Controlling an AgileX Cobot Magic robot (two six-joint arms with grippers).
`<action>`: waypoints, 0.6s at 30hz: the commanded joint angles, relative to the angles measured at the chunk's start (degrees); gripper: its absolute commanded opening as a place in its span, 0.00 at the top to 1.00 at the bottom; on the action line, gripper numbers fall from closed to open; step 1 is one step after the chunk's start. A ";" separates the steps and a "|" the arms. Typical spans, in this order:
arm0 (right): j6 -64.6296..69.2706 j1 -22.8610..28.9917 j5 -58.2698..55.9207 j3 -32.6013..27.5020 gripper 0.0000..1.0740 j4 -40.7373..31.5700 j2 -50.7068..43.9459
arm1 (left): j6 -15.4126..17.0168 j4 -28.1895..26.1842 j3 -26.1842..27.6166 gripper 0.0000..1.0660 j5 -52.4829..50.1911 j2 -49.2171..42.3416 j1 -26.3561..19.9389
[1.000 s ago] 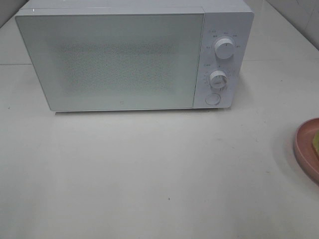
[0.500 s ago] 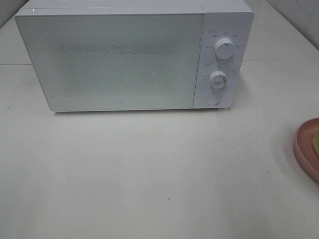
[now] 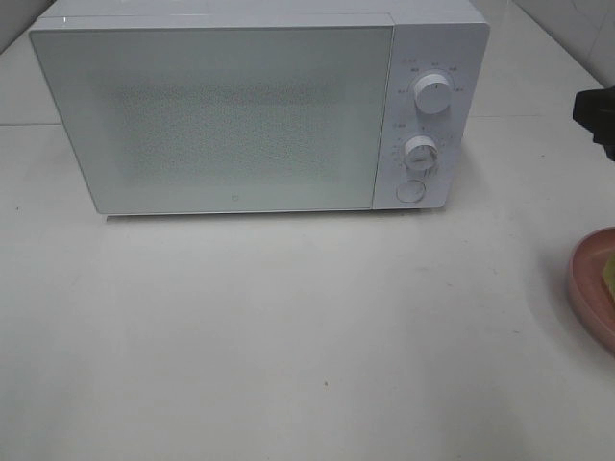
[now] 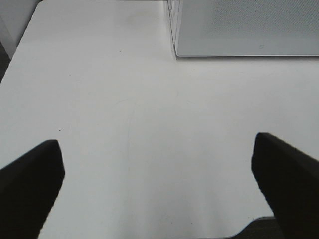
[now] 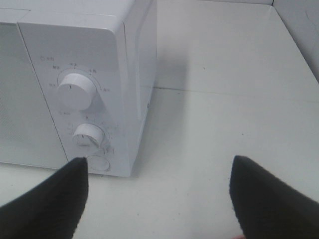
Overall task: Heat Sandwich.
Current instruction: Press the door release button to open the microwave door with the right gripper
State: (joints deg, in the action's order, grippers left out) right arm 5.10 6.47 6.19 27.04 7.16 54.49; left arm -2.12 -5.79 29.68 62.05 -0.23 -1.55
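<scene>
Right arm [image 3: 598, 115] now pokes into the exterior high view as a dark block at the right edge, level with the microwave's dials; it was out of sight half a second ago. Nothing else has shifted.

Right gripper [image 5: 159, 162]: fingers [image 5: 50, 199] spread wide, nothing between them, touching nothing. It hangs above the table [image 3: 288, 336], just off the microwave's control-panel corner. Left gripper [image 4: 155, 142]: fingers [image 4: 30, 184] also spread wide, empty, over bare tabletop, with the microwave's lower front corner ahead of it.

Microwave [image 3: 211, 115]: white, door closed, at the back of the table. Control panel on its right side has upper dial [image 3: 434, 94], lower dial [image 3: 420, 154] and round button [image 3: 410, 192] below them.

Sandwich [image 3: 610, 277]: only a yellowish-green sliver shows at the right edge of the exterior high view, lying on the pink plate [image 3: 584, 288]. The plate sits on the table, cut off by the frame, well apart from the microwave and nearer than the right arm.
</scene>
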 commanded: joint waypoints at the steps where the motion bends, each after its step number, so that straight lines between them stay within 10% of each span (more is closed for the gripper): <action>1: 0.63 -0.34 6.70 -0.29 0.30 -0.06 3.67 | 0.11 -0.06 -0.06 0.08 -0.69 -1.38 -0.06; 18: -1.78 0.63 31.34 -0.29 0.30 -1.26 21.37 | 0.11 -0.06 -0.06 0.08 -0.69 -1.38 -0.06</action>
State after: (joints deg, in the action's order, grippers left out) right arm 4.58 6.76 33.29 26.93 6.53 75.11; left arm -2.12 -5.79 29.68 62.05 -0.23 -1.55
